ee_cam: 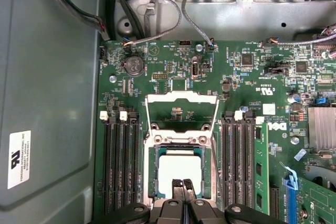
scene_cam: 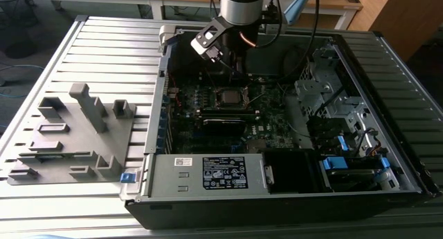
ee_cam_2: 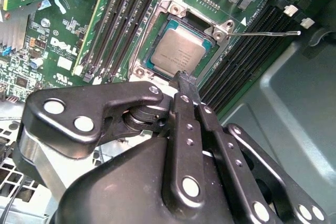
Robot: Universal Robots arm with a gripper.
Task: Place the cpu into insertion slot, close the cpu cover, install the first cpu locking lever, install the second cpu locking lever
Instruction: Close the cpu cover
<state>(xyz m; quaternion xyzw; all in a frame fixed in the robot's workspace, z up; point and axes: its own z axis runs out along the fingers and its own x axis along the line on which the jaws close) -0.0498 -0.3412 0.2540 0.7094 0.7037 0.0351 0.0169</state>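
1. Arm [scene_cam: 241, 5]: reaches down into the open computer case [scene_cam: 207, 210], above the green motherboard [scene_cam: 207, 132].
2. Gripper [ee_cam: 181, 184]: the fingers [ee_cam_2: 180, 103] are pressed together with nothing between them. Their tips sit over one edge of the cpu; whether they touch it cannot be told.
3. Cpu [ee_cam_2: 180, 50]: lies flat and square in the insertion slot [ee_cam: 152, 177], silver face up.
4. Cpu cover [ee_cam: 182, 109]: swung open, on the side of the slot away from the gripper. Green board shows through its square window.
5. Locking lever [ee_cam_2: 262, 33]: a thin metal rod that juts from one corner of the slot across the long black memory slots [ee_cam: 122, 166].
6. Grey fixture plate [scene_cam: 69, 140]: lies on the slatted table [scene_cam: 104, 47], beside the case at the exterior view's left.
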